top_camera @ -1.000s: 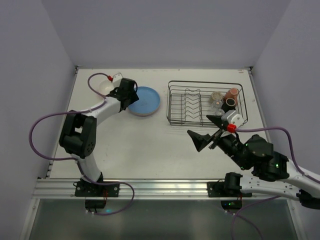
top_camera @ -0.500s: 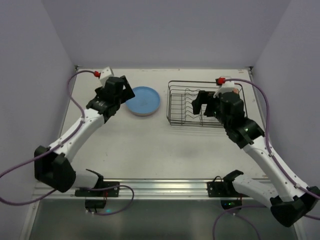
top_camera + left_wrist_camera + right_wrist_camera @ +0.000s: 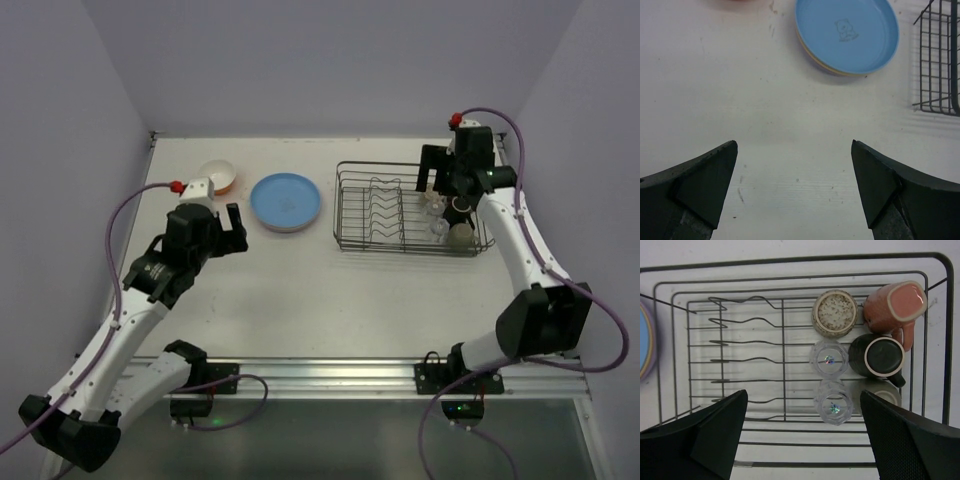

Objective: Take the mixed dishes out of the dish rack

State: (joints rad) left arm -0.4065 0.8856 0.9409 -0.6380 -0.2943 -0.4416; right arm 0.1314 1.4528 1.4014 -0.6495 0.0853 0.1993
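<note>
**A:** So, which arm do we send for the next piece?

**B:** The right one, we'd say. The right pincer (image 3: 803, 394) hangs straight above the rectangular dark wire dish rack (image 3: 782, 340), its jaws spread wide with nothing between them. The left pincer (image 3: 793, 146) is just as wide and just as empty. It sits over bare table, well apart from the rack, with the stack of round plates, blue one on top (image 3: 846, 35), ahead of its fingertips.

**A:** And where does the crockery lie from the right pincer?

**B:** It is all crowded toward one finger's side. The nearer clear faceted glass (image 3: 833, 404) stands almost under the midline, a touch toward that finger. The second clear glass (image 3: 828, 359) is just ahead of it, and the speckled beige mug (image 3: 835, 312) is ahead again. That row runs across the line the jaws close along. Further toward that same finger sits the dark brown mug with a pale rim (image 3: 877, 357), just beside the second glass. The pink mug (image 3: 892, 307) is ahead of it, in the corner. We think an olive mug (image 3: 880, 392) is tucked below the brown one, though it is mostly hidden.

**A:** Any long axis to match?

**B:** None, since the glasses are upright and round. The jaws close along the rack's long side. One finger would drop among the bare divider prongs, and the other into the narrow gap between glass and mugs. That gap is what we'd watch.
</note>
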